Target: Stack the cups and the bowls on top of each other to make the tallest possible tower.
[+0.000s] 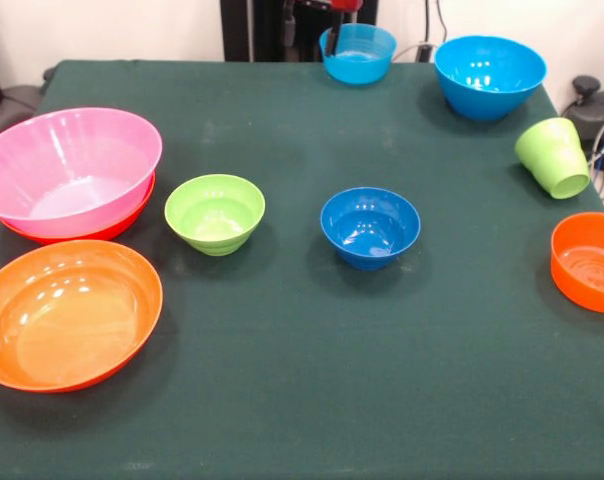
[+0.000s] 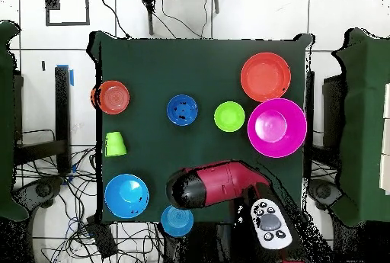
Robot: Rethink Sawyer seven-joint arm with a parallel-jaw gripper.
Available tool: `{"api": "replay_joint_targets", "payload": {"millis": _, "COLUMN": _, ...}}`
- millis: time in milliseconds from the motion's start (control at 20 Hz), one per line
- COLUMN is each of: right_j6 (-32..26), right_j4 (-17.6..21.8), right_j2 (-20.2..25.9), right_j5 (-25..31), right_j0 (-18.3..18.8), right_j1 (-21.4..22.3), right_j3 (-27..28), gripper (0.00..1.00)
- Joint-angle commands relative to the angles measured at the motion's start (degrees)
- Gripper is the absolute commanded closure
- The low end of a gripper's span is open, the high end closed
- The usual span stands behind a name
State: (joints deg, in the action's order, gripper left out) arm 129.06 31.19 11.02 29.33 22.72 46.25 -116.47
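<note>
The big pink bowl (image 1: 72,165) (image 2: 277,127) sits nested in a wide orange bowl (image 1: 117,226) at the left. A second wide orange bowl (image 1: 67,315) (image 2: 266,76) stands in front of it. The small lime green bowl (image 1: 214,212) (image 2: 229,116) and the dark blue bowl (image 1: 370,226) (image 2: 182,110) stand mid-table. The lime green cup (image 1: 554,157) (image 2: 115,144) lies on its side at the right. The smaller orange bowl (image 1: 589,262) (image 2: 114,97) is at the right edge. My gripper (image 1: 334,30) shows only at the top edge, just above the smaller sky blue bowl (image 1: 358,52) (image 2: 177,219). The orange cup is out of view.
The larger sky blue bowl (image 1: 489,75) (image 2: 126,196) stands at the far right corner. The red arm (image 2: 221,186) reaches over the table's robot-side edge. The table has a dark green cloth (image 1: 302,380). Cables lie beyond the right edge.
</note>
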Motion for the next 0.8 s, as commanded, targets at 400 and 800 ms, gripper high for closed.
{"api": "replay_joint_targets", "payload": {"millis": 400, "right_j6": 10.65, "right_j4": -2.67, "right_j2": -0.51, "right_j5": -4.33, "right_j0": -11.50, "right_j1": -4.53, "right_j3": 1.24, "gripper": 0.00}}
{"api": "replay_joint_targets", "payload": {"millis": 800, "right_j6": 16.19, "right_j4": -8.94, "right_j2": -5.83, "right_j5": -1.78, "right_j0": -22.40, "right_j1": -5.23, "right_j3": 4.57, "gripper": 0.00}}
